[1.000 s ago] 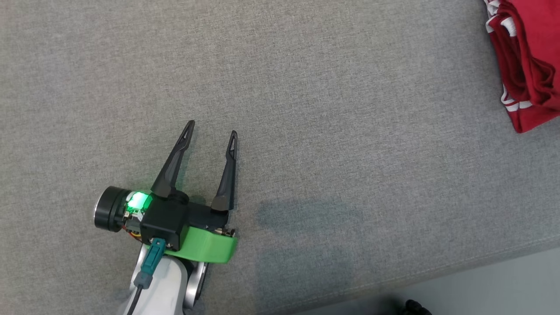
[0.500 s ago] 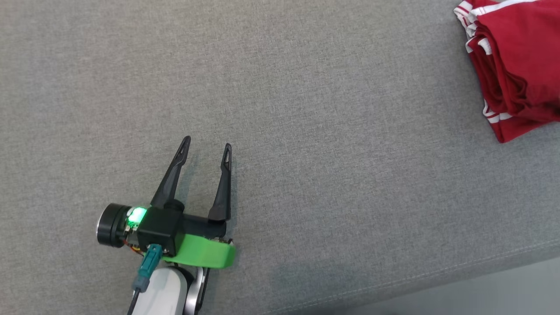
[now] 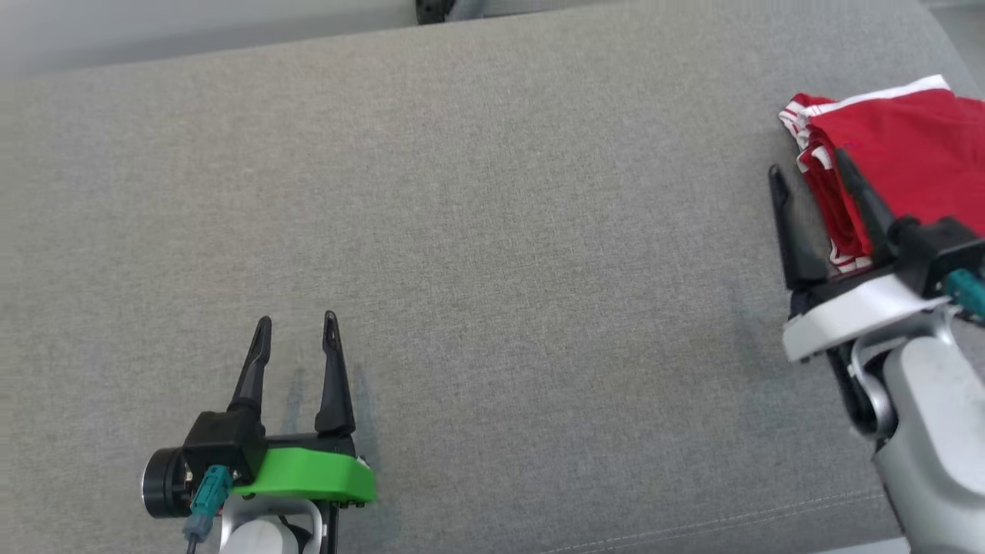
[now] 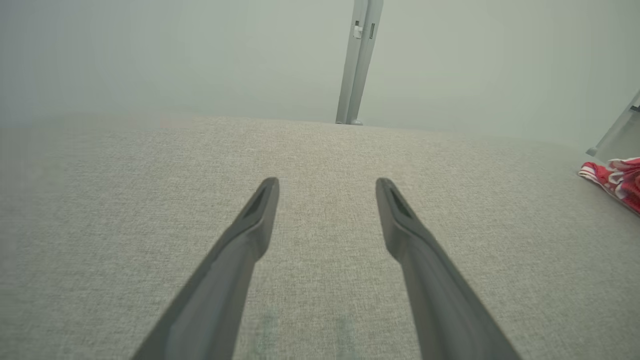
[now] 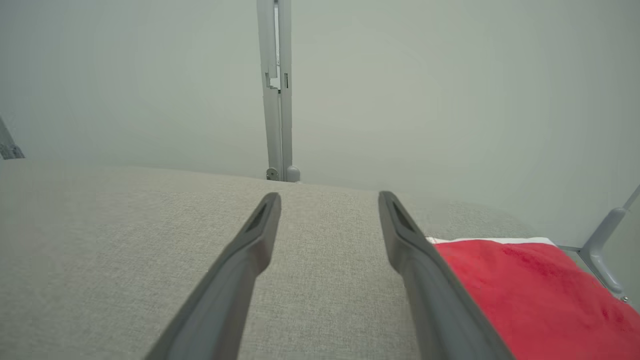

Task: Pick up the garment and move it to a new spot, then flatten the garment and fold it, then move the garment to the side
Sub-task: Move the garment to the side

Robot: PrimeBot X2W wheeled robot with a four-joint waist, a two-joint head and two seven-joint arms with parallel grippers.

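Note:
The garment [image 3: 916, 146] is red with white trim and lies folded at the far right of the grey cushion [image 3: 539, 231]. My right gripper [image 3: 806, 163] is open at the garment's left edge. One finger crosses the red cloth, the other stands over bare grey fabric. In the right wrist view the gripper [image 5: 328, 195] has only grey cushion between its fingers, and the garment [image 5: 525, 285] lies just right of the right finger. My left gripper [image 3: 297, 317] is open and empty at the lower left, far from the garment. The left wrist view has this gripper [image 4: 326, 181] over bare cushion and the garment [image 4: 617, 181] at the right edge.
The cushion's far edge runs along the top of the head view, with a dark object [image 3: 431, 9] beyond it. A seam marks the near edge at the lower right. A grey metal post [image 5: 276, 90] stands behind the cushion against a pale wall.
The head camera has swung, so the whole picture has shifted. My right gripper has come into view beside the garment. The left gripper stays open.

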